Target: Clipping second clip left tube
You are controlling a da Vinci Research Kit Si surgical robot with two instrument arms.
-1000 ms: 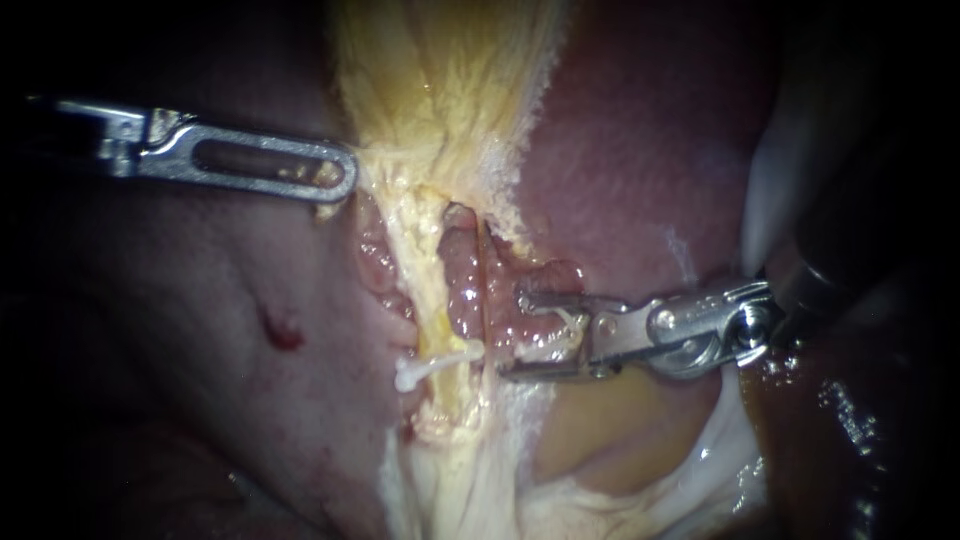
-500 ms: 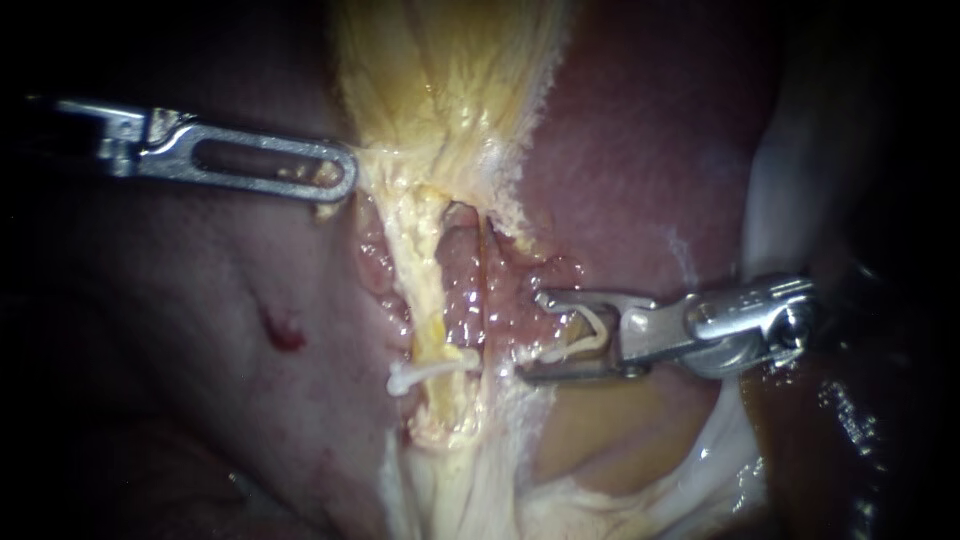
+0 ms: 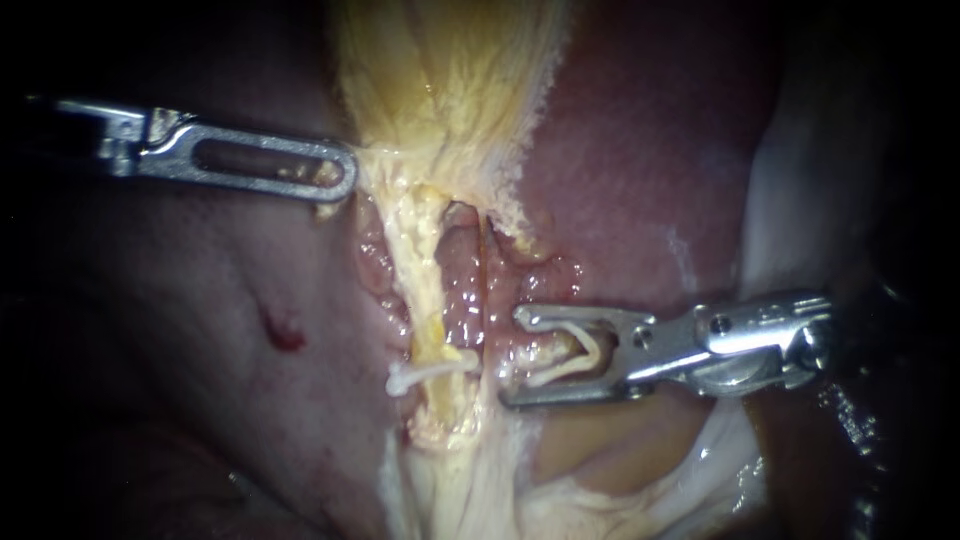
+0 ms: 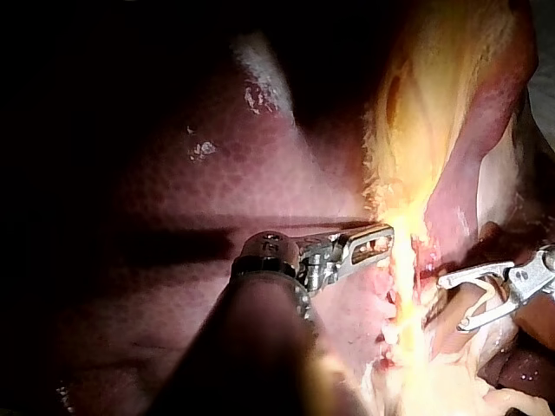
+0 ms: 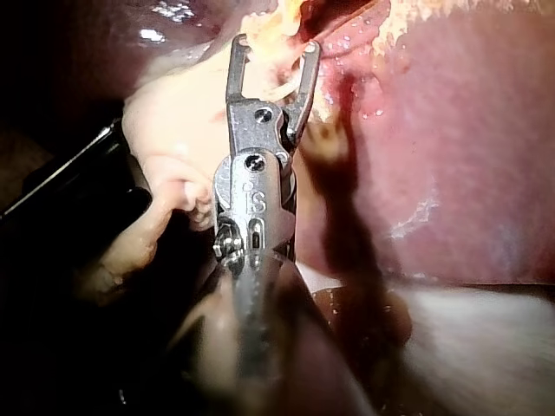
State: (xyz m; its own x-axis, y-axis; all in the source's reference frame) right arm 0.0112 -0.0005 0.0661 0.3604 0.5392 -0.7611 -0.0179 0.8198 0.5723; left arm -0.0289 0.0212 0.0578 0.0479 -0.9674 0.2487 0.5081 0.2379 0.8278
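Approach | right instrument [image 3: 510, 358] jaws wide, holding clip [image 3: 590, 346]; tube [image 3: 428, 285] ahead | left instrument [image 3: 343, 180] grips tissue [image 3: 385, 165] | next: straddle tube, close

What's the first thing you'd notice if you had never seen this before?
Probably the shiny right instrument, its wide-spread jaws carrying an open clip just beside the pale yellow tube in the middle. A closed white clip already sits across that tube lower down. The left instrument reaches the yellow tissue above it.
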